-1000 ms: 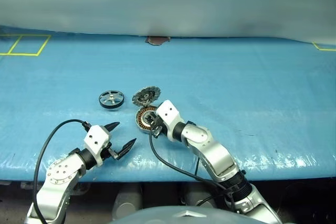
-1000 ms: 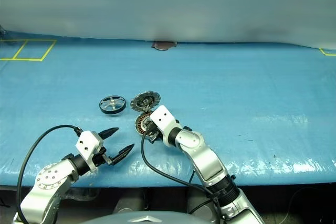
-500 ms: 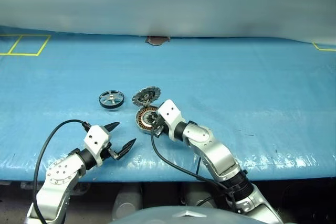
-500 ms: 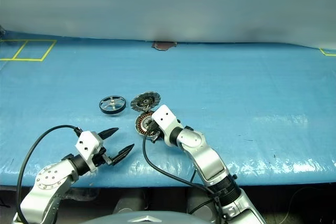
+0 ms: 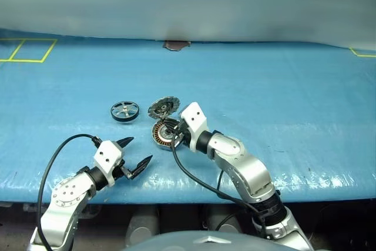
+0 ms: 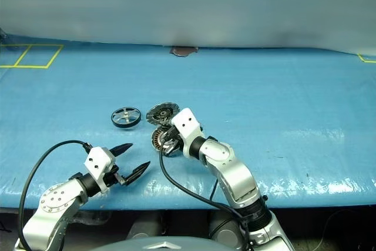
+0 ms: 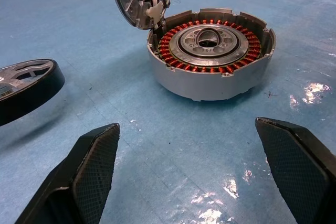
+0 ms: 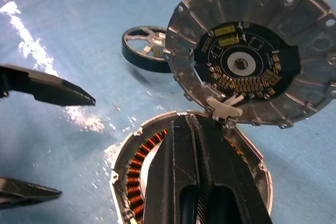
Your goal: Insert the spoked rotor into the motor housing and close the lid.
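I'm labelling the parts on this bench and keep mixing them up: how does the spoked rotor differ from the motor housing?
The spoked rotor has a black rim and silver spokes with open gaps; the motor housing is a silver cup ringed inside with copper-red windings. The rotor lies alone on the blue cover, while the housing carries the lid, swung up open. The housing stands taller than the flat rotor. Both are round and look alike in width.

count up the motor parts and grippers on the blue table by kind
spoked rotor: 1
motor housing: 1
lid, hinged open: 1
grippers: 2 (left gripper, right gripper)
total: 5
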You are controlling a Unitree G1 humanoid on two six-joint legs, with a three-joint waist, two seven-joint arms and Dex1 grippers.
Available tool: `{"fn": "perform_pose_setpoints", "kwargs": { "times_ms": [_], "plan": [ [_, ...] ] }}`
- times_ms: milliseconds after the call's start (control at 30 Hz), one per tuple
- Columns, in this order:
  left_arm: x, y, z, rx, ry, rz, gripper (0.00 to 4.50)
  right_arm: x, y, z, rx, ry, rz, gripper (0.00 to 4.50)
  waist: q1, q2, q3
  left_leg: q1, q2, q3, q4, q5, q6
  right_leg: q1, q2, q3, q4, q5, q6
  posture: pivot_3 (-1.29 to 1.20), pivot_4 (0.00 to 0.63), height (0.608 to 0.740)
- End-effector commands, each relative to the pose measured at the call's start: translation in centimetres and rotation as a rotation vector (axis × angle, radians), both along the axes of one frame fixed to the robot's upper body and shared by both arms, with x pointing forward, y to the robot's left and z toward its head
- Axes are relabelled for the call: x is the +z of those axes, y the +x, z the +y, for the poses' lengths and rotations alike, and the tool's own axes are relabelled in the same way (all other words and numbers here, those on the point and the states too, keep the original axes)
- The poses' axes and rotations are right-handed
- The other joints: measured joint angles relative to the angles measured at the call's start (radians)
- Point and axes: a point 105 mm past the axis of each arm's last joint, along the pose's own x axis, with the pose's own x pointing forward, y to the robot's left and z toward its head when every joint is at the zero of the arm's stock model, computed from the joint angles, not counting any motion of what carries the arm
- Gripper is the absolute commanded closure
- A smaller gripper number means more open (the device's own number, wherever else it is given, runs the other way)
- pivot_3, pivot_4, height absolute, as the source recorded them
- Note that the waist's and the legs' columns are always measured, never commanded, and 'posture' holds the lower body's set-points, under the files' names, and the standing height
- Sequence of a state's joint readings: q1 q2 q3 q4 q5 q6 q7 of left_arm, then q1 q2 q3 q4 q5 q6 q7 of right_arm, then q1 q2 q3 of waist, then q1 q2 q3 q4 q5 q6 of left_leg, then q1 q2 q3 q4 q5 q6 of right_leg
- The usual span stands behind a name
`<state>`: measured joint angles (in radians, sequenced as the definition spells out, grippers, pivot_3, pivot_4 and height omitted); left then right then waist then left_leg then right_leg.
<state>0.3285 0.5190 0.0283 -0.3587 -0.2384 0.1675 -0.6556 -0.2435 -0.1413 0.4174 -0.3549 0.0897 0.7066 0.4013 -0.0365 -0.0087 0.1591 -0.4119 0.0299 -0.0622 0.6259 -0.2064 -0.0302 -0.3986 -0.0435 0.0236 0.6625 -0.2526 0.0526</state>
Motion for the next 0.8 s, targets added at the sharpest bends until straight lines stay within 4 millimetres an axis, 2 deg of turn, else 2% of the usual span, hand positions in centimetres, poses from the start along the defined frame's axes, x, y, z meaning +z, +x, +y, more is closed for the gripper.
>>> {"fn": "perform_pose_setpoints", "kwargs": {
  "times_ms": [33, 367, 800],
  "plan": [
    [0.6, 0.1, 0.0, -0.004, -0.003, -0.027, 0.0, 1.1, -0.2, 0.7, 0.017, -0.024, -0.068, 4.43, 0.0, 0.0, 0.0, 0.0, 0.0, 0.0, 0.0, 0.0, 0.0, 0.0, 0.0, 0.0, 0.0, 0.0, 0.0, 0.0, 0.15, 0.74],
    [0.6, 0.1, 0.0, -0.002, -0.004, -0.023, 0.0, 0.2, -0.8, 2.0, 0.055, -0.049, -0.045, 4.43, 0.0, 0.0, 0.0, 0.0, 0.0, 0.0, 0.0, 0.0, 0.0, 0.0, 0.0, 0.0, 0.0, 0.0, 0.0, 0.0, 0.15, 0.74],
    [0.6, 0.1, 0.0, -0.003, -0.007, -0.021, 0.0, -1.3, 0.4, 1.4, -0.01, -0.071, -0.018, 4.43, 0.0, 0.0, 0.0, 0.0, 0.0, 0.0, 0.0, 0.0, 0.0, 0.0, 0.0, 0.0, 0.0, 0.0, 0.0, 0.0, 0.15, 0.74]
  ]
}}
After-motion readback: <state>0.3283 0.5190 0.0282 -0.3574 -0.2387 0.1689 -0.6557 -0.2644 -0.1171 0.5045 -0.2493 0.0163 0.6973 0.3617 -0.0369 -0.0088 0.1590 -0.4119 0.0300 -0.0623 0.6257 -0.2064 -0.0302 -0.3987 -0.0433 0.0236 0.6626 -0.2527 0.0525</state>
